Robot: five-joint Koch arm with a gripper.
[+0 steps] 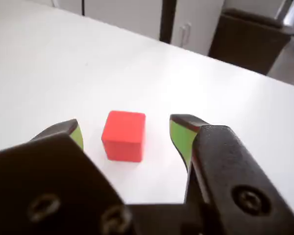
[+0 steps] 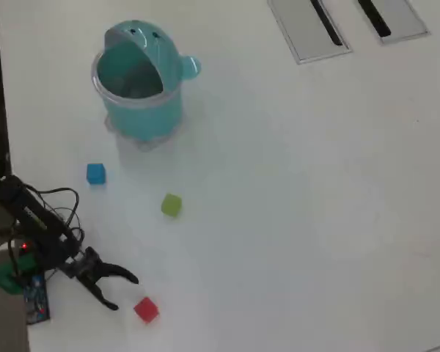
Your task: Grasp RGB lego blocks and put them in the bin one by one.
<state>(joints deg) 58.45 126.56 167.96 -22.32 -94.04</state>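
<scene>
Wrist view: we see the tool (image 1: 125,133) spread wide, its green-padded fingers (image 1: 179,137) flanking the red block (image 1: 124,135) with clear gaps on both sides; nothing held, nothing touched. The block sits flat on the white counter (image 1: 63,63).

Overhead view: we note the tool (image 2: 125,291) gaping, the red block (image 2: 146,309) just beyond its tips. Yellow-green block (image 2: 171,204) and blue block (image 2: 95,173) lie apart, nearer the teal bin (image 2: 143,114), which stands upright at upper left.
</scene>
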